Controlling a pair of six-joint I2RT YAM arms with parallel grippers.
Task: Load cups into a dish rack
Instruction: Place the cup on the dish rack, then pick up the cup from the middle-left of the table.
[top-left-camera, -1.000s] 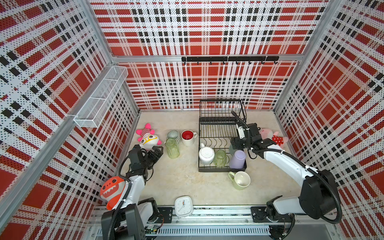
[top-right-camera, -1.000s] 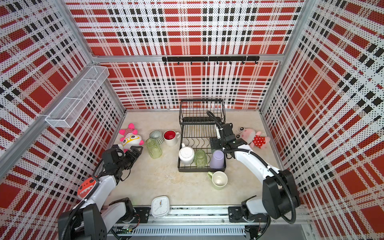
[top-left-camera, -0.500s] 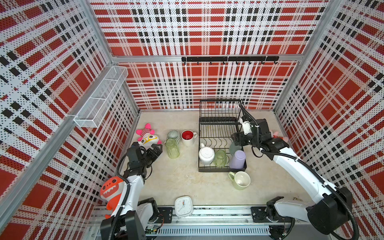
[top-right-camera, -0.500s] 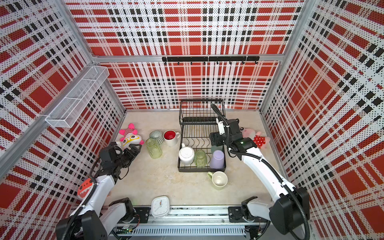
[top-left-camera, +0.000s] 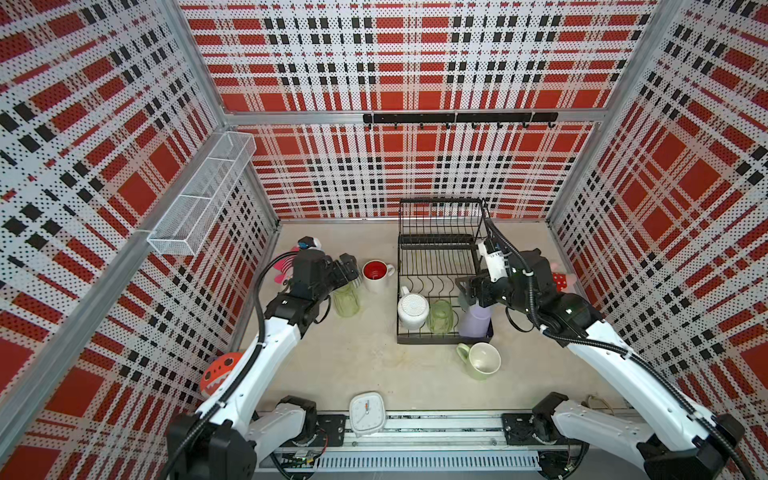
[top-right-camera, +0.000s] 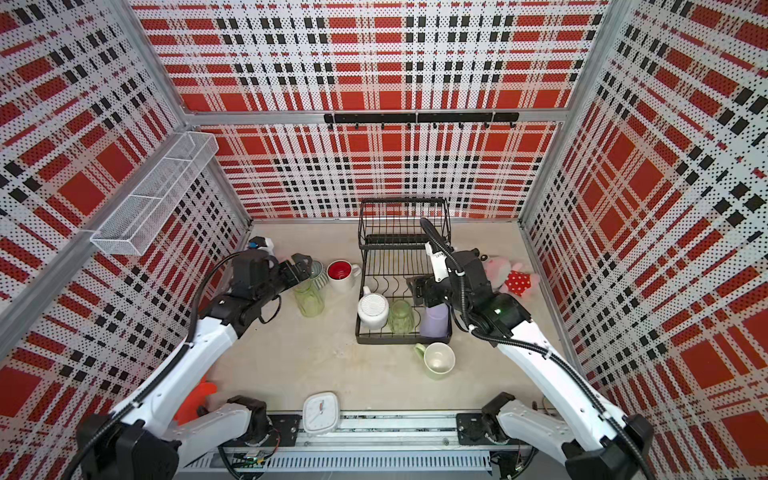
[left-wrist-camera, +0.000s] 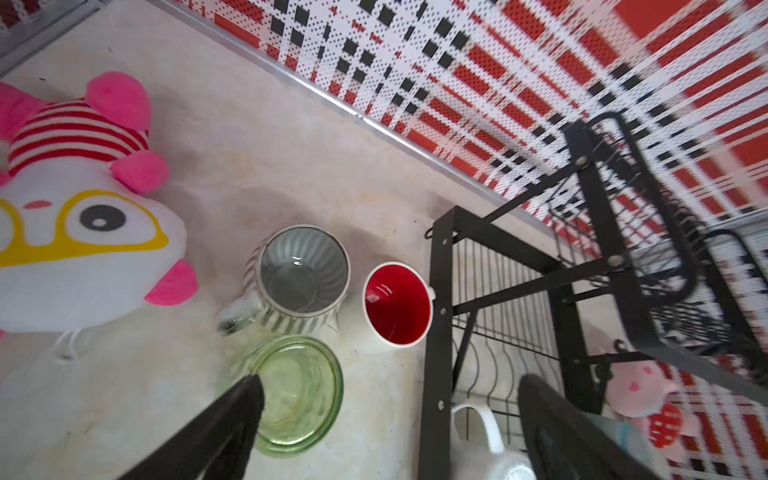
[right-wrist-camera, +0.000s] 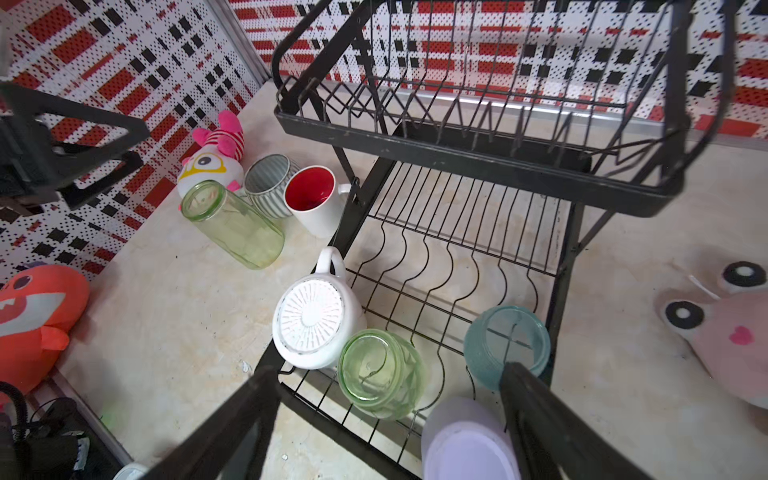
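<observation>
Plaid walls (top-left-camera: 415, 62) box in a beige table (top-left-camera: 374, 365), with the rack (top-left-camera: 436, 244) at the back right. Four cups sit upside down on the rack's lower tier: a white mug (top-left-camera: 412, 309), a racked glass (top-left-camera: 440, 316), a lavender tumbler (top-left-camera: 476, 322) and a teal tumbler (right-wrist-camera: 505, 338). Four wait on the table: the standing glass (top-left-camera: 346, 298), a ribbed mug (left-wrist-camera: 303, 270) and a red mug (left-wrist-camera: 397, 303) left of the rack, and a pale mug (top-left-camera: 482, 360) at its front.

The left gripper (top-left-camera: 347, 266) hangs above the standing glass, jaws spread as wide as they go and empty. The glass is upright, long axis vertical, mouth up. In the left wrist view it lies off-centre: one finger (left-wrist-camera: 232, 415) crosses its rim, and the other is well off toward the rack. The jaws probably need to shift sideways over the glass before descending. The left arm is far nearer. The right gripper (top-left-camera: 469, 291), also wide and empty, hovers over the tumblers.

Since a second ago the left gripper has advanced from nearer the table's left edge. The right arm has straightened and raised its wrist over the same rack corner. No cup has moved.
</observation>
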